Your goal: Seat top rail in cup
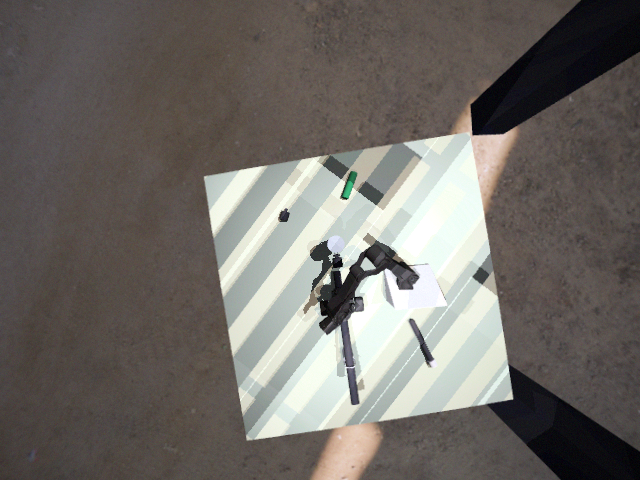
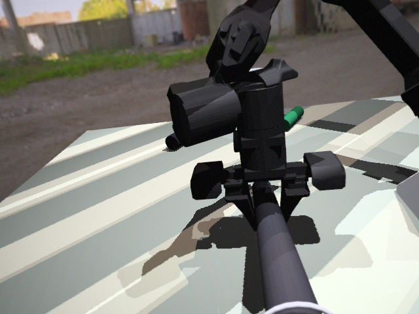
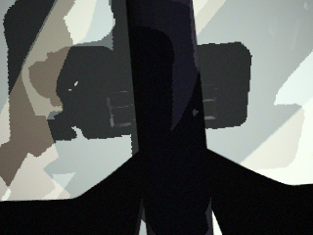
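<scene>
Fingers [image 2: 248, 207] closed hard on the rail [image 2: 277, 243], one each side, pinching it near its far end. Gripper [image 2: 267, 216] comes down from above, wrist vertical.

Step in hand, by my reading: the grasp is made, the push toward the post [image 1: 336, 242] not yet begun. Top view shows the rail lying in line with the white post cap, its cut end hidden under the arm, so I cannot tell how far it stands from the cup. Cup and band are not clearly made out either.

Next move calls for a straight slide along the rail's own axis toward the post, kept level so the band is not dragged down, then release and a lift clear.

Rail: long dark grey tube, smooth, round, with a thin white ring near the close end. It sits raised above the striped table [image 1: 268, 248], casting a shadow below.
</scene>
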`<state>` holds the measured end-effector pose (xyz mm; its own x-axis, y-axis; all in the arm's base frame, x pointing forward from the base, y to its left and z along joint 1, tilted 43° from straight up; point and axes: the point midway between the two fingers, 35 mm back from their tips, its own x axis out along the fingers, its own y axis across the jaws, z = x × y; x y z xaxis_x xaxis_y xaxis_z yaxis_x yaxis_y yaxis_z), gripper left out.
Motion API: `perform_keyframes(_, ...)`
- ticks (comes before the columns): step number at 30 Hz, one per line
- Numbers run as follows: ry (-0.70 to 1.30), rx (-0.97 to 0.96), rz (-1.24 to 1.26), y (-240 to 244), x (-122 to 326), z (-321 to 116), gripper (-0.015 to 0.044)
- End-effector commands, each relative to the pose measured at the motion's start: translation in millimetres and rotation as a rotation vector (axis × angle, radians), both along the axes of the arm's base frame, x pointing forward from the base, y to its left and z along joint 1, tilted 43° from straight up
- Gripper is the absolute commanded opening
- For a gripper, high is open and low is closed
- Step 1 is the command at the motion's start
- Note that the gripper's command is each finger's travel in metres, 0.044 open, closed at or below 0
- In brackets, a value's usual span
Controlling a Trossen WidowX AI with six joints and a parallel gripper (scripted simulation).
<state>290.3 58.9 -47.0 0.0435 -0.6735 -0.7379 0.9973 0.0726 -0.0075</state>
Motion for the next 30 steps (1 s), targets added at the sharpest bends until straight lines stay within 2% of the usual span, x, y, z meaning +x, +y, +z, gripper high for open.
perform_keyframes(1,-0.003,-0.017,0.003,5.8,0.1,5.3,0.0000)
perform_keyframes(19,-0.028,-0.248,-0.005,39.5,-5.5,54.9,0.0000)
perform_keyframes(30,-0.019,-0.236,-0.012,36.5,-6.6,49.5,0.0000)
